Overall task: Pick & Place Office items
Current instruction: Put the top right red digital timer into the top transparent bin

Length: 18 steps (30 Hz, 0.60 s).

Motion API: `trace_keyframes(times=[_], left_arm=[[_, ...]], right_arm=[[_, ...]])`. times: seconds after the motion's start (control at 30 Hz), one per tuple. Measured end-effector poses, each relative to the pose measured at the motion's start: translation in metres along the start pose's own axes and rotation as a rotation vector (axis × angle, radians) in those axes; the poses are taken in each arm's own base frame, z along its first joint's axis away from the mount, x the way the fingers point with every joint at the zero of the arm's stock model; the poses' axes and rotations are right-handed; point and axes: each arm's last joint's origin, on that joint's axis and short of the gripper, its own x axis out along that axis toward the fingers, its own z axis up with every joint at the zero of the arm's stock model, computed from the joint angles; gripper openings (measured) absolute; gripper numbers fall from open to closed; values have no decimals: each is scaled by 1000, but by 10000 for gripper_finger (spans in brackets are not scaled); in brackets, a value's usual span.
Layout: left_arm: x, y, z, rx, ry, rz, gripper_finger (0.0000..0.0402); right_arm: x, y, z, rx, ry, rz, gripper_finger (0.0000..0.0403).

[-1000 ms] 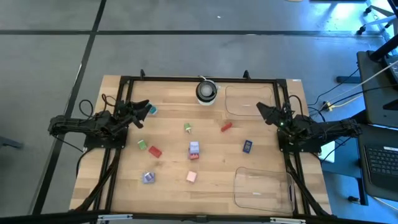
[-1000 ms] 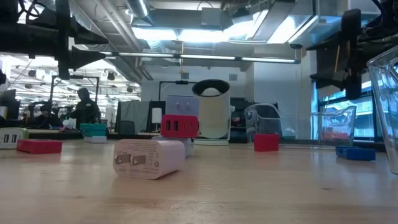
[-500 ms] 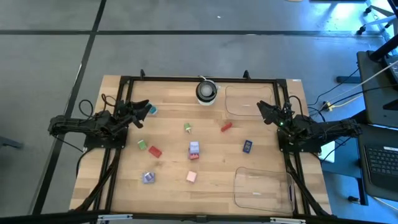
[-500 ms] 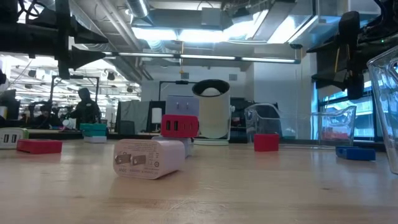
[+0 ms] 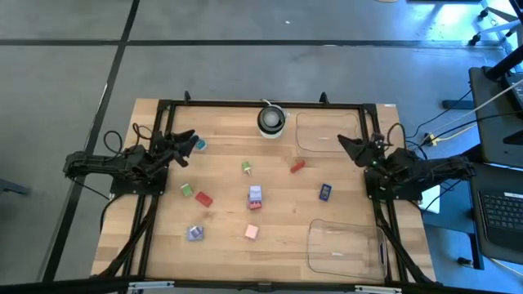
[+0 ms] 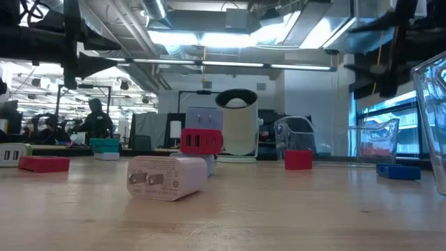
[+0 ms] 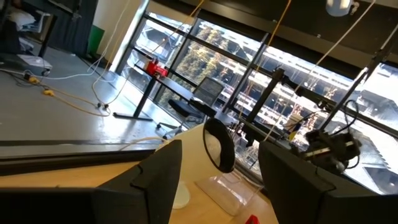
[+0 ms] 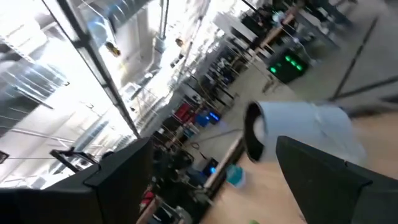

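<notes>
Several small coloured office items lie loose on the wooden table [image 5: 270, 212]: a teal one [image 5: 200, 144], a green one [image 5: 247, 168], a red one [image 5: 297, 166], a blue one [image 5: 325, 192], a red one [image 5: 203, 198], a lilac-and-red pair [image 5: 255, 196], a lilac one [image 5: 194, 233] and a pink one [image 5: 252, 232]. My left gripper [image 5: 189, 140] hovers open at the table's left edge, next to the teal item. My right gripper [image 5: 345, 144] hovers open at the right edge, raised above the table. Both wrist views show nothing between the fingers.
A round white-and-black object [image 5: 272, 119] stands at the far edge. One clear tray [image 5: 327, 131] lies at the far right, under the right gripper's tip, and another [image 5: 347, 249] at the near right. A black frame [image 5: 261, 104] borders the table.
My right gripper has gone up a little and tipped its fingers upward, staying open over the far right tray. The items on the table have kept their places.
</notes>
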Motion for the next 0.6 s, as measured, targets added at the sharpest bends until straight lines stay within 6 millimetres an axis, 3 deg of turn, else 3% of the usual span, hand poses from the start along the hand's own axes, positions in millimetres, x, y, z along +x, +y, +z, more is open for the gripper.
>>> trace_keyframes(times=[0.3,0.6], left_arm=[[0,1,1,0,-21,49,210],[0,2,1,0,-23,54,210]], right_arm=[[18,51,34,-315,60,-37,343],[66,104,31,-748,446,-38,343]])
